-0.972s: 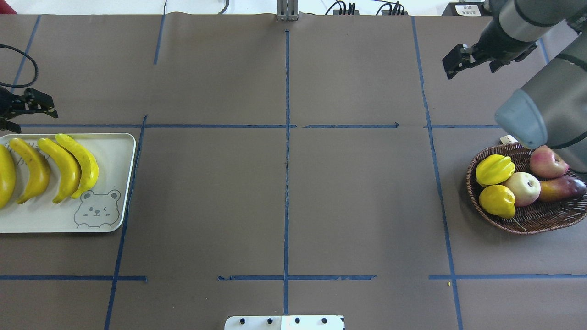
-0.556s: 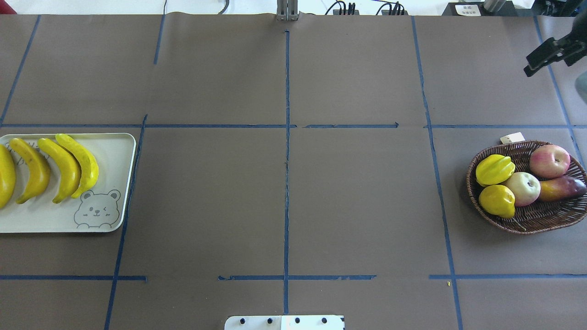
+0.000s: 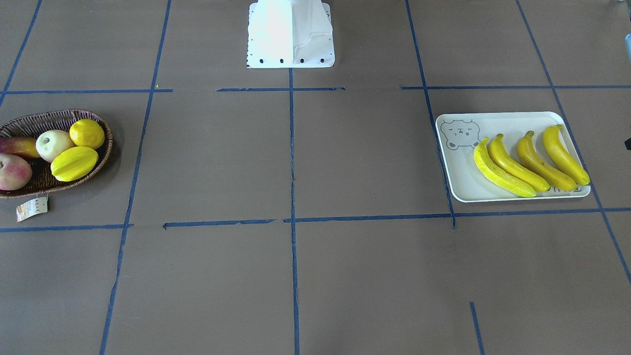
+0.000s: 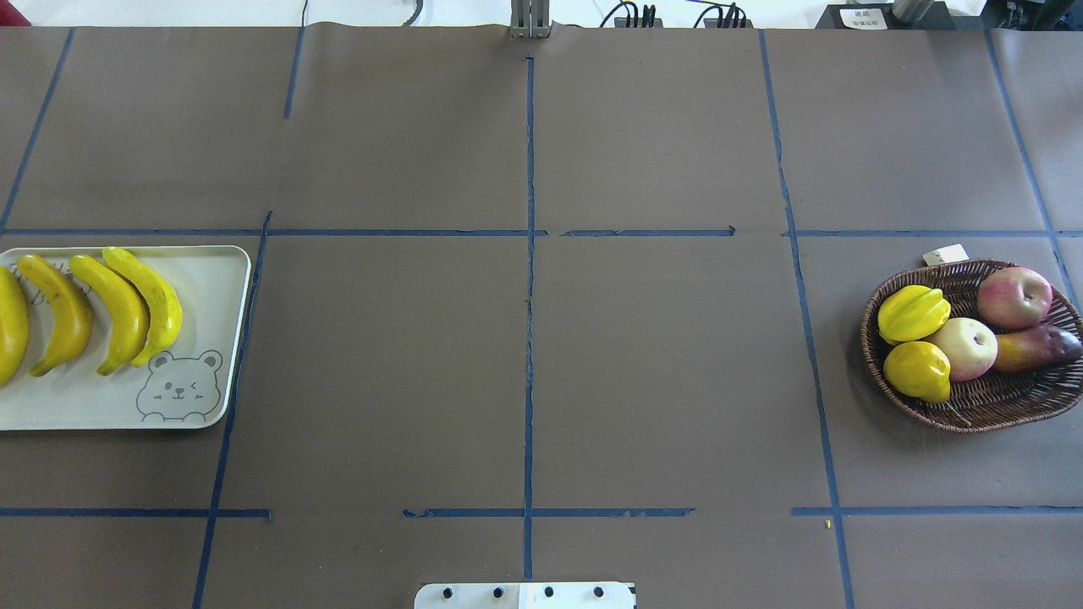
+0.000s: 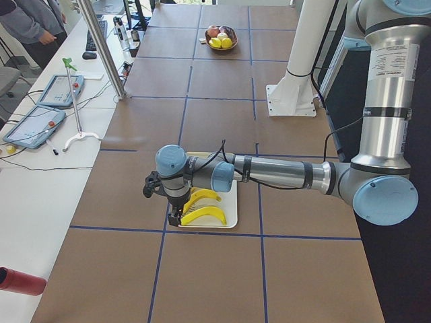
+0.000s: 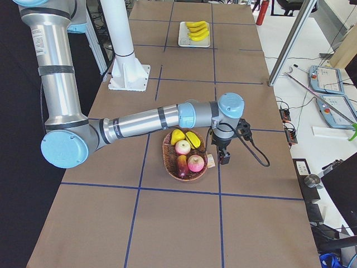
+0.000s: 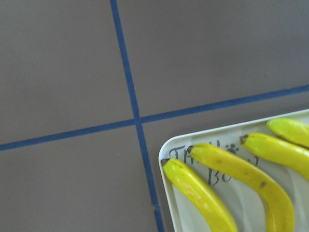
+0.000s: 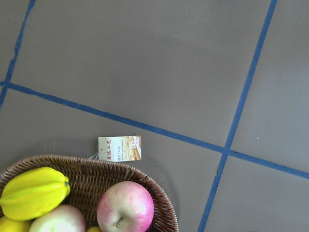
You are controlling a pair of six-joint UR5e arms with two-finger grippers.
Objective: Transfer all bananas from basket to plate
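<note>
Well, all four bananas (image 3: 516,167) lie side by side on the plate (image 3: 503,123). My left fingers (image 5: 176,217) hang by its lettered corner, my right fingers (image 6: 225,157) by the basket (image 4: 973,414), well apart from the plate; wide or narrow, I cannot tell.

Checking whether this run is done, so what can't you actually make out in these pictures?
- Outermost banana: cut by the overhead view's left edge.
- Plate lettering: left wrist view, bananas cover part.
- Basket's paper tag: print too small.
</note>
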